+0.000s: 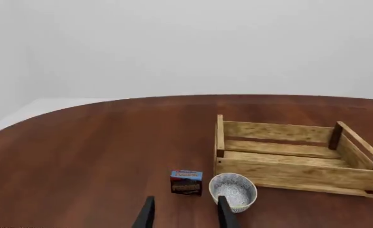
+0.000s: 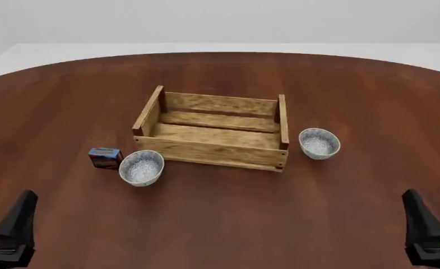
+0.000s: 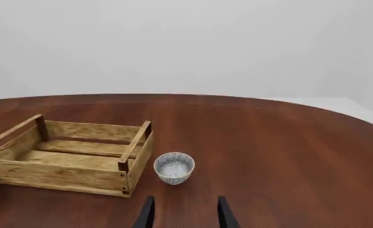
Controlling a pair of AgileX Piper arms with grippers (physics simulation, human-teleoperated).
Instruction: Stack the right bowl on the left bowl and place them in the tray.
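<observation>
The right bowl (image 2: 319, 143) is seen on the surface (image 2: 220, 218) just beside the tray's (image 2: 212, 152) right end, ahead of the right hand (image 3: 184, 216) and slightly toward the middle, well apart from it. The left bowl (image 2: 141, 167) is set at the tray's near left corner, next to a small blue-and-red box (image 2: 105, 157). Both the right hand and the left hand (image 1: 184, 216) are held open and empty. The right arm is judged nearer for the first pick.

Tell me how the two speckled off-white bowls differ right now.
The left speckled off-white bowl sits at the wooden slatted tray's near-left corner, beside a small blue-and-red box; the right speckled off-white bowl stands alone off the tray's right end, farther back. Both are upright, empty, identical-looking, on the table.
</observation>
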